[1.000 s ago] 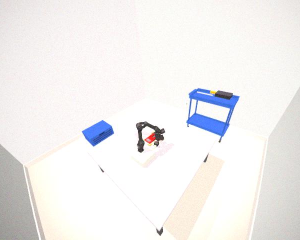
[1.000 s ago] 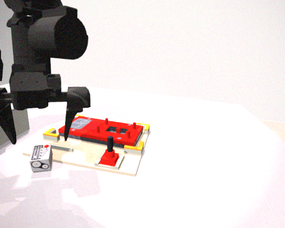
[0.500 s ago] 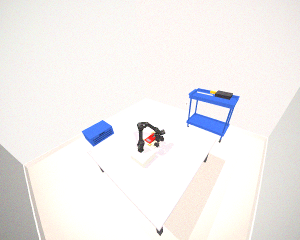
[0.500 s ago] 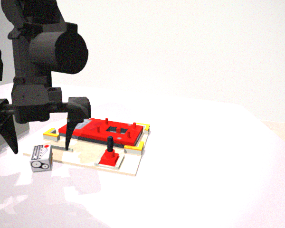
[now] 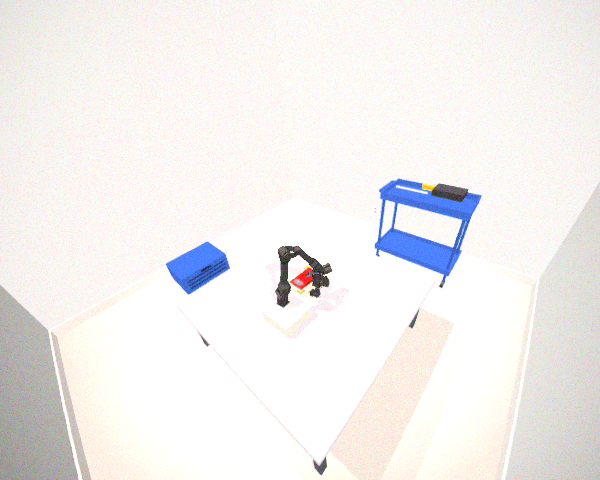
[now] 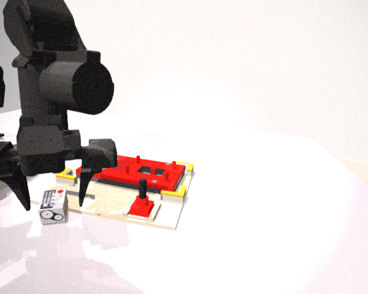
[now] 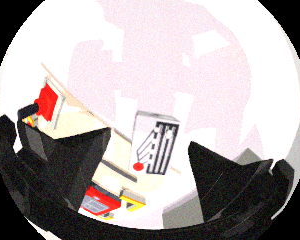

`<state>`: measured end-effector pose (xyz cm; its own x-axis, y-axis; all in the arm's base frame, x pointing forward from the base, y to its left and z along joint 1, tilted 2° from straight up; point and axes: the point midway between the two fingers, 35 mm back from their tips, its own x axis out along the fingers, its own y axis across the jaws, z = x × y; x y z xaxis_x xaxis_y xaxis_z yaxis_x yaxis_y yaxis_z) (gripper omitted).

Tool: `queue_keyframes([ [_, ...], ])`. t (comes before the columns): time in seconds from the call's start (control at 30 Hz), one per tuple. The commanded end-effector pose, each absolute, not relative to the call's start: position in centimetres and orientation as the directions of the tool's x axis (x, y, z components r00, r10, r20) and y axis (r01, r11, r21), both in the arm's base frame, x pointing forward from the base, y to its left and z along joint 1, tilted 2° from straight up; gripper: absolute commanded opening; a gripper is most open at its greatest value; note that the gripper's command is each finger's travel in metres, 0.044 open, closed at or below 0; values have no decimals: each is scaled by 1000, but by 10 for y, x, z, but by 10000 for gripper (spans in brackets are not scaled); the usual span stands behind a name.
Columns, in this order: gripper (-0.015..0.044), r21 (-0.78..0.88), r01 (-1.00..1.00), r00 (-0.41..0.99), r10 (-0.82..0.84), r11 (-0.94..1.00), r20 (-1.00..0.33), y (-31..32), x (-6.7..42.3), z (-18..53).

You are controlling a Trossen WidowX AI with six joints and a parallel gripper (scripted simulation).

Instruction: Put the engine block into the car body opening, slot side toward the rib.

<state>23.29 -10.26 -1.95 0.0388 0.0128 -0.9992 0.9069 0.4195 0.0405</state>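
The engine block [image 6: 53, 207] [image 7: 156, 143] is a small white cube with a black gear drawing and a red dot. It sits on the table just off the front left corner of the wooden board [image 6: 114, 202]. The red car body [image 6: 127, 172] [image 5: 301, 279] [image 7: 100, 199] lies flat on the board, with its square opening [image 6: 152, 171] in the middle. My gripper [image 6: 54, 206] [image 7: 150, 140] [image 5: 316, 291] is open. Its fingertips hang low on either side of the block, with a gap on each side.
A black lever on a red base [image 6: 142, 193] stands at the board's front edge. Yellow corner brackets [image 6: 175, 191] hold the car body. A blue cart [image 5: 424, 217] and a blue toolbox [image 5: 197, 266] stand beyond the table. A grey slab [image 7: 186, 214] lies under the arm's base.
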Motion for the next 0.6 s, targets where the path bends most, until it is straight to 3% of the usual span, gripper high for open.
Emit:
queue_keyframes([
  [0.0, 256, 38, 906, 33, 19, 422, -999, -101, 231, -22],
  [0.13, 151, 38, 906, 33, 19, 422, -999, -101, 231, -22],
  [0.4, 98, 38, 906, 33, 19, 422, -999, -101, 231, -22],
  [0.5, 19, 38, 906, 33, 19, 422, -999, -101, 232, -20],
  [0.57, 0, 38, 906, 33, 19, 422, -999, -102, 233, -15],
])
